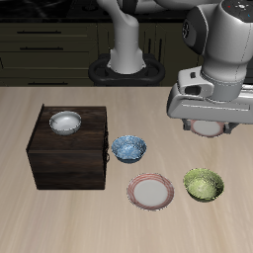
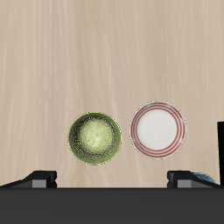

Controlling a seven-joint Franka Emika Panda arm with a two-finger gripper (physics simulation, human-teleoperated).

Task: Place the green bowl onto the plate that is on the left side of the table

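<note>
Green bowl (image 1: 204,184) sits lower right of frame, directly bench-frontward of the released, empty end effector (image 1: 208,123).

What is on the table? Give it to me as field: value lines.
green bowl: on the table well back from its front edge, empty, untouched
red-rimmed plate: beside the green bowl, apart from it, empty
blue bowl: farther back, by the dark cabinet
white bowl: on top of the dark cabinet
gripper: open, above the table, holding nothing
</note>
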